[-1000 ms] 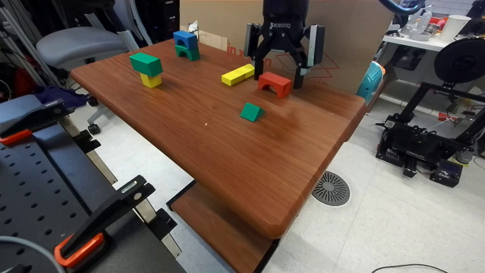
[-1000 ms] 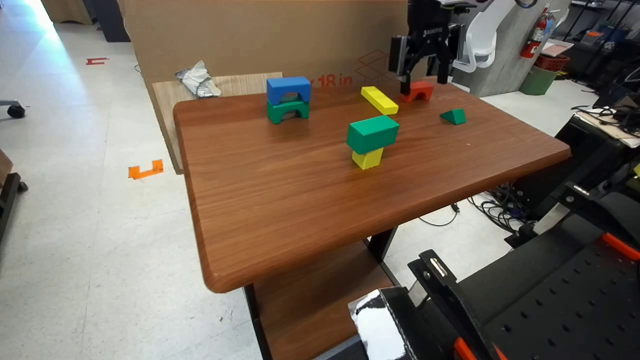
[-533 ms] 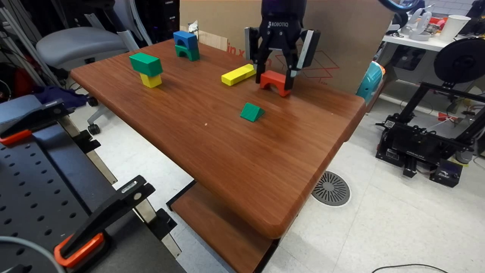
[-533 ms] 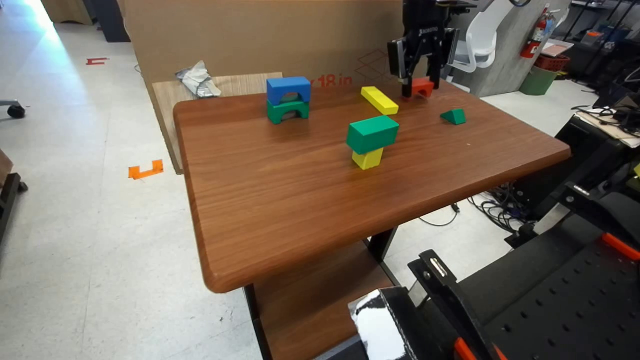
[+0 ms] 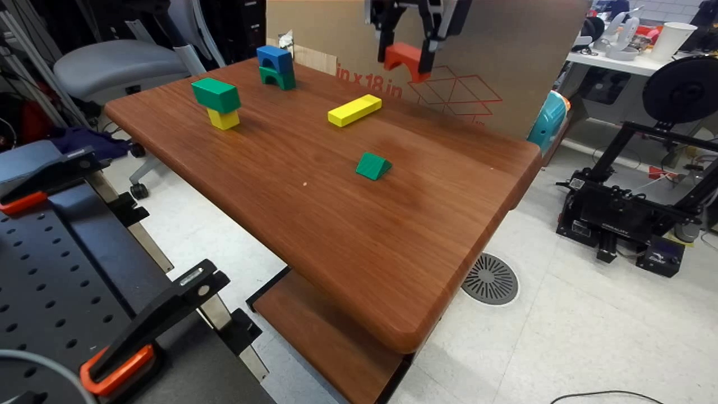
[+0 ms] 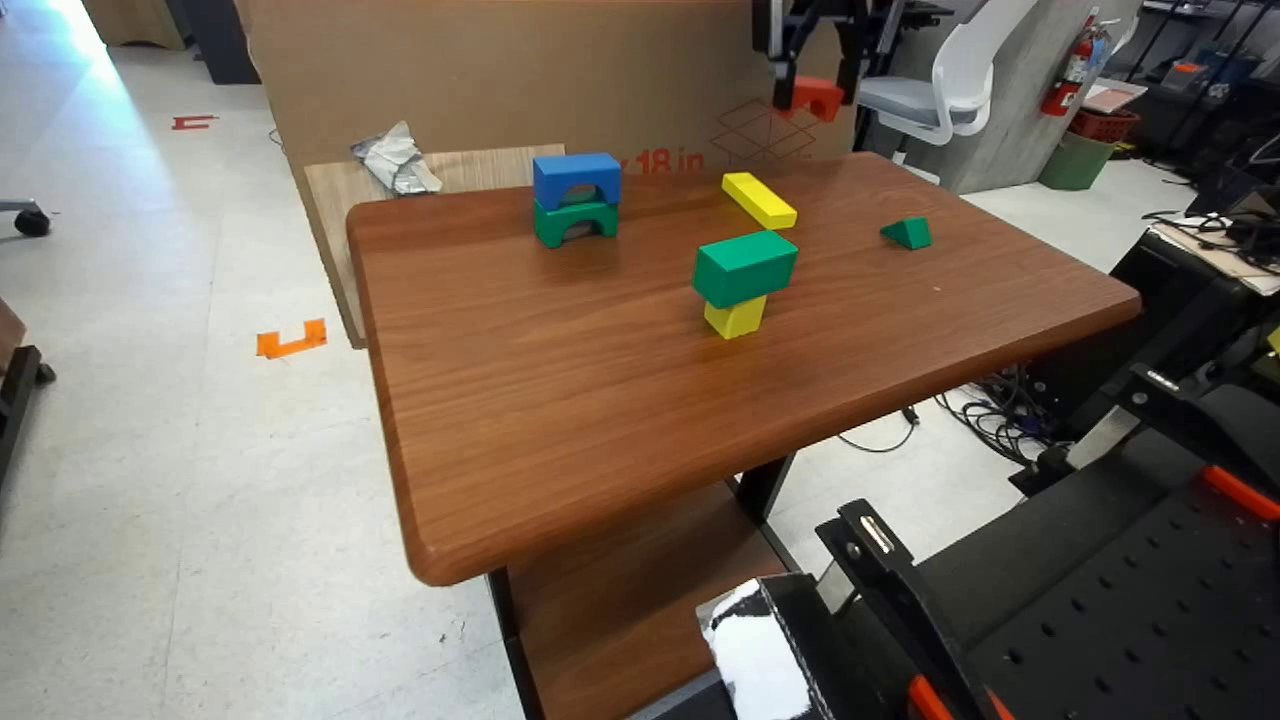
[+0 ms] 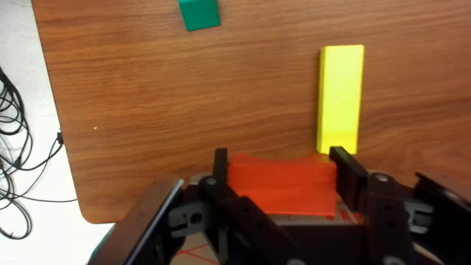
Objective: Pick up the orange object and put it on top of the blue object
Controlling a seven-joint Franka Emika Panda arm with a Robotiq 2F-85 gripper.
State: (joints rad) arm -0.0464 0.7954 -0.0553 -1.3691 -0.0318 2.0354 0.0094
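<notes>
The orange object (image 5: 405, 55), an orange-red arch, hangs in the air above the far side of the table. My gripper (image 7: 279, 162) is shut on it, with one finger pressed to each end of the arch in the wrist view. In both exterior views the gripper's upper part is cut off by the frame edge. The blue object (image 6: 577, 178) is an arch-shaped block resting on top of a green arch (image 6: 548, 226), well apart from my gripper. It lies outside the wrist view.
A long yellow bar (image 7: 340, 97) lies flat on the table below the gripper. A green wedge (image 5: 373, 166) sits nearer the table's corner. A green block (image 6: 745, 267) balances on a small yellow block (image 6: 735, 317). Behind the table stands a large cardboard sheet (image 6: 500, 80).
The jaws have come together on the orange object, which stood on the table between open fingers. Gripper and arch have since risen well off the tabletop. The other blocks have stayed put.
</notes>
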